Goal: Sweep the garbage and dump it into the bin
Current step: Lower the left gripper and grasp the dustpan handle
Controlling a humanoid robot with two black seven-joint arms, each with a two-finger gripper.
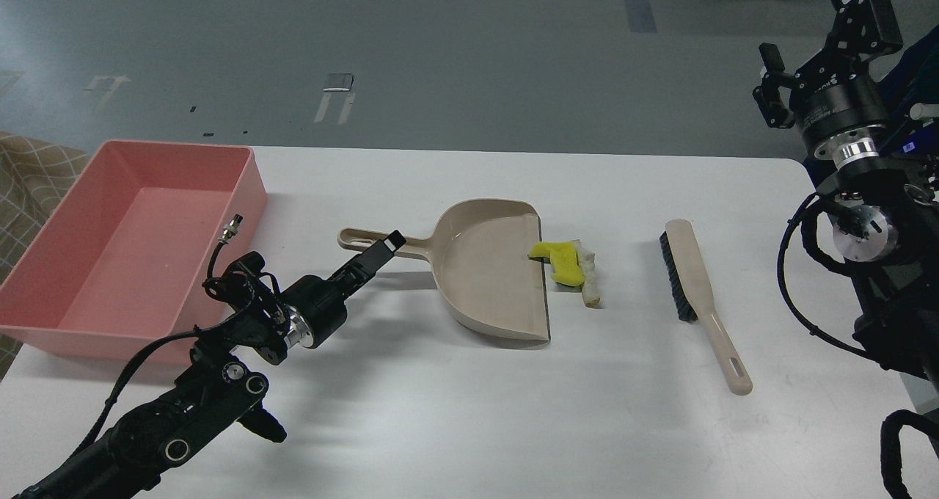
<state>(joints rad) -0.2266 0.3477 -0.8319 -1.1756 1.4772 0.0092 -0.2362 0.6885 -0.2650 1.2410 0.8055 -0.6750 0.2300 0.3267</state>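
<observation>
Nearest you, your left gripper (385, 247) reaches toward the dustpan's handle (381, 241), which runs left-right; its fingers overlap the handle, but you cannot tell whether they have closed on it. Beyond to the right, the garbage (568, 264) lies at the dustpan (493, 279) mouth, the yellow piece partly over the lip. The brush (697, 293) lies further right, untouched. Your right gripper (774, 81) is raised well away, empty, jaws apart. The bin (139, 242) sits far left.
</observation>
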